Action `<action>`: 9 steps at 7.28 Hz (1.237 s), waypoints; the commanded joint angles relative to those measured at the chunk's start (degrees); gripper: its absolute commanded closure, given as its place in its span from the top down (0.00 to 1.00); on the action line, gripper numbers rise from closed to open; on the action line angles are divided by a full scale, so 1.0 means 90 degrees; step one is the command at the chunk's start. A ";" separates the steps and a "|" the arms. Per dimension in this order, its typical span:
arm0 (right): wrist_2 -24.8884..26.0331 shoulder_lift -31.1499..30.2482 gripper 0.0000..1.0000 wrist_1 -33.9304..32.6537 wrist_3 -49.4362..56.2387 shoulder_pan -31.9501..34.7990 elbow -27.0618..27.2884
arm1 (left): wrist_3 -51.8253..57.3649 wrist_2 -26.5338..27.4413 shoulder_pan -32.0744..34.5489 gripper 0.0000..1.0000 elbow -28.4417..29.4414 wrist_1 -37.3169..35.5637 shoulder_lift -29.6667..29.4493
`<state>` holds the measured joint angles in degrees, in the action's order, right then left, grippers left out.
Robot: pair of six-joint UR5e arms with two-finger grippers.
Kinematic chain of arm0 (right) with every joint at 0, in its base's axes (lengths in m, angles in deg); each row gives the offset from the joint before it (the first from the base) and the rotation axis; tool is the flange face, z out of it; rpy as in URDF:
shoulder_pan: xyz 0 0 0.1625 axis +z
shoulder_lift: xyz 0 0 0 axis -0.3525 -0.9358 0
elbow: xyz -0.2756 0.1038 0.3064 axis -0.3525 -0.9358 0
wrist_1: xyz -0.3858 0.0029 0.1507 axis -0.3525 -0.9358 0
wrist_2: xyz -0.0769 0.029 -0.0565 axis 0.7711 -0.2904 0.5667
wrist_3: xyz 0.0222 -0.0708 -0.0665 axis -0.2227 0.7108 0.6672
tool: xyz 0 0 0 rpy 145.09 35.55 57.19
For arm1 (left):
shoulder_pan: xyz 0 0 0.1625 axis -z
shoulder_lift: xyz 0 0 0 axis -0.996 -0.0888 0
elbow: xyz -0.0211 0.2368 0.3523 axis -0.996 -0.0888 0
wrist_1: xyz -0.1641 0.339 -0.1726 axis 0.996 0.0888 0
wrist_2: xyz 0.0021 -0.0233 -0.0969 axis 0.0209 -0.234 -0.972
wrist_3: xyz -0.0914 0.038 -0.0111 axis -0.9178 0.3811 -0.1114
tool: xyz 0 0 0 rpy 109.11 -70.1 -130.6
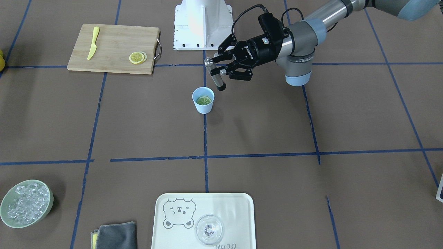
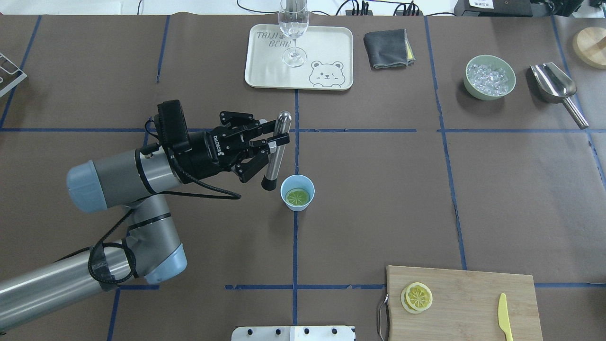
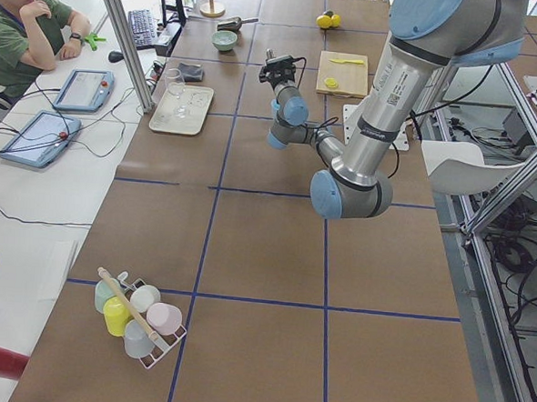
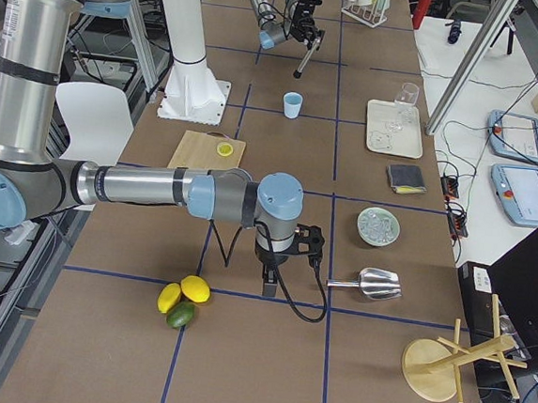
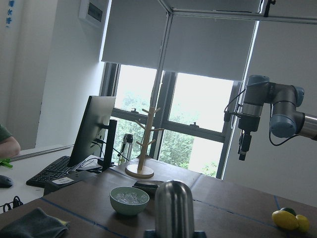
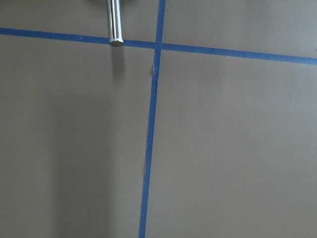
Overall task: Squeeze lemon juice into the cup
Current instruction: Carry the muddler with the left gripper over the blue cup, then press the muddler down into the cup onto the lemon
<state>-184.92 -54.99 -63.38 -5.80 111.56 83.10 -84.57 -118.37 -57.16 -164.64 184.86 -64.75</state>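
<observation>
The lemon (image 2: 298, 197) slice lies flat, cut face up, inside the cup (image 2: 297, 207), which stands upright on a blue tape line (image 2: 295, 246) near mid-table. Beside it the left gripper (image 2: 275, 140), wrist level, pinches a steel muddler (image 2: 274, 158) that is tilted, its dark end down by the rim. The right gripper (image 4: 268, 283) hangs fingers-down near the scoop (image 4: 375, 283); I cannot tell its gap.

glass (image 2: 293, 23) on tray (image 2: 265, 61) | ice (image 2: 490, 75) in bowl (image 2: 488, 96) | knife (image 2: 504, 310) on board (image 2: 473, 303)

Three lemon slices (image 1: 204, 100), several cups (image 1: 203, 108)
</observation>
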 commanded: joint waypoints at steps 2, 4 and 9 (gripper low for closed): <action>-0.0022 -0.0023 1.00 -0.0007 0.0035 0.0131 -0.0014 | 0.0719 0.0989 -0.0727 0.00 0.0439 0.0228 -0.0488; -0.0023 -0.0023 1.00 -0.0007 0.0035 0.0161 -0.0023 | 0.0758 0.1080 -0.0758 0.00 0.0665 0.0218 -0.0637; -0.0013 -0.0023 1.00 -0.0007 0.0035 0.0171 -0.0033 | 0.0943 0.1226 -0.0778 0.00 0.1319 0.0218 -0.0637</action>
<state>-185.05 -55.20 -63.44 -5.48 113.04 82.81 -76.37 -107.37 -64.07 -154.51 186.82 -70.55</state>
